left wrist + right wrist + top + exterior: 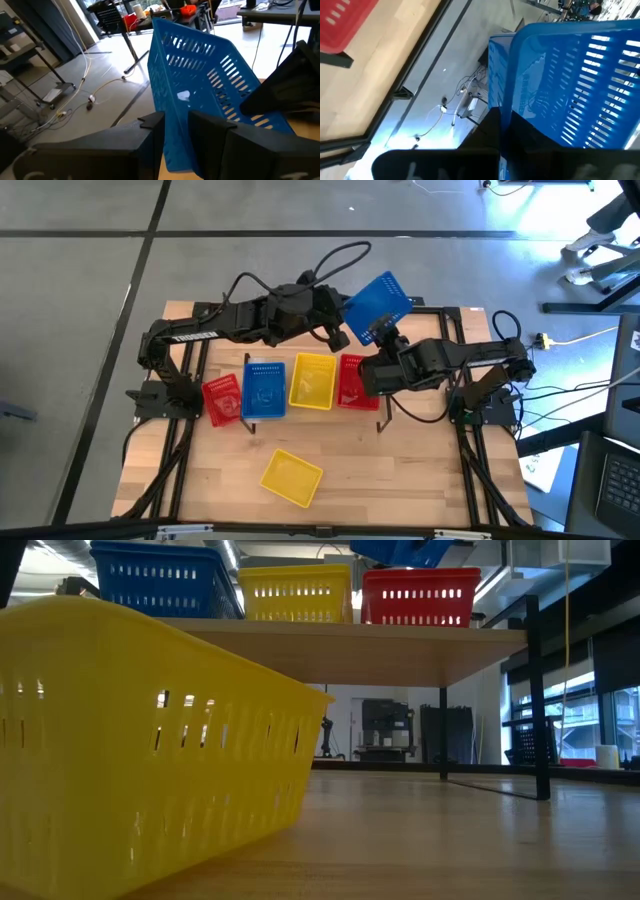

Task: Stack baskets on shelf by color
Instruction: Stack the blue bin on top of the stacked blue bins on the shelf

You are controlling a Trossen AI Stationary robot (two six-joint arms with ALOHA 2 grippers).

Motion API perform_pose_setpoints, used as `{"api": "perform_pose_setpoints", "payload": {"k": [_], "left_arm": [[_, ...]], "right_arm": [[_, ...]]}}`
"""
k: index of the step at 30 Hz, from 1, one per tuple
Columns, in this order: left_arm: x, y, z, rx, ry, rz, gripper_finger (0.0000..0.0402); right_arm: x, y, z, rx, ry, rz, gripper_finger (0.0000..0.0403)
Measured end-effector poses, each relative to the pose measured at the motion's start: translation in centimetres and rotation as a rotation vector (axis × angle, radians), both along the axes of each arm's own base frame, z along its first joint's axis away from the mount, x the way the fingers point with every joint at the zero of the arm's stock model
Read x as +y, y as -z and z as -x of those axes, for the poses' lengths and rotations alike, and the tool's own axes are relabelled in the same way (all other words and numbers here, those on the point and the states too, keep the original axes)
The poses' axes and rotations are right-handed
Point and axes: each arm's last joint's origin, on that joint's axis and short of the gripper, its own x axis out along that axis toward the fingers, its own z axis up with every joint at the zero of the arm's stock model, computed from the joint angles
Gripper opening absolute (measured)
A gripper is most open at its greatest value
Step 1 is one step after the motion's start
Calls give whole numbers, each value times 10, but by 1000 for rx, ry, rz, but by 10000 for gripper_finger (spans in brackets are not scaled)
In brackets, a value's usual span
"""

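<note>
Nearest the tabletop's [330, 510] front edge, one yellow basket [291, 477] lies loose and apart from everything else, not yet sorted. Farther back stands the shelf [400, 640], carrying a blue basket [264, 389], a second yellow basket [313, 381] and a red basket [352, 381] in a row, one spot per colour. Another red basket [222, 399] sits tilted at the shelf's left end, beside the blue one; whether it rests on the shelf or on the tabletop cannot be settled from above. Beyond the shelf, a further blue basket [379, 306] is held aloft and tilted over the tabletop's far edge, with both arms at it: the left claw [175, 130] has its fingers still partly open around one wall, and the right claw [506, 131] appears clamped on another wall, though its fingertips are largely covered by the plastic. By my judgement the task is under way, not near finished: six baskets are in view, and whether any shelf basket already holds a nested one cannot be made out.
</note>
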Motion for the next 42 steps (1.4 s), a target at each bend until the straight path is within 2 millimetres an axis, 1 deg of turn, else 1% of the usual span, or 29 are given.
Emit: {"api": "perform_pose_setpoints", "payload": {"k": [2, 7, 11, 14, 17, 18, 21, 25, 32, 35, 39, 42], "left_arm": [[0, 2, 0, 16, -5, 0, 78], [2, 16, -13, 63, -15, -1, 78], [3, 19, -16, 72, -68, -15, 76], [2, 19, -15, 86, -87, -38, 57], [1, 18, -14, 81, -86, -39, 17], [1, 17, -14, 75, -86, -38, 9], [1, 17, -14, 76, -87, -37, 4], [0, 17, -14, 82, -86, -38, 2], [0, 18, -13, 94, -87, -42, 1], [0, 22, -12, 131, -92, -34, 1], [0, 28, -8, 191, -122, -8, 1], [-1, 26, 3, 220, -131, 18, 0]], "right_arm": [[0, 0, -1, -6, -6, -2, 0], [1, 0, -2, -10, -11, -16, 0], [1, 0, -3, -17, -9, -14, 0], [1, 0, -3, -21, -9, -13, 0], [1, 0, -3, -25, -11, -25, 0], [1, 0, -4, -32, -11, -31, 0], [1, 0, -5, -41, -10, -42, 2], [1, 0, -6, -48, -13, -49, 24], [1, -1, -5, -49, -10, -36, 87], [1, -1, -5, -54, -5, -13, 106], [6, -1, -4, -57, -22, -15, 113], [13, -1, -3, -70, -38, -20, 112]]}}
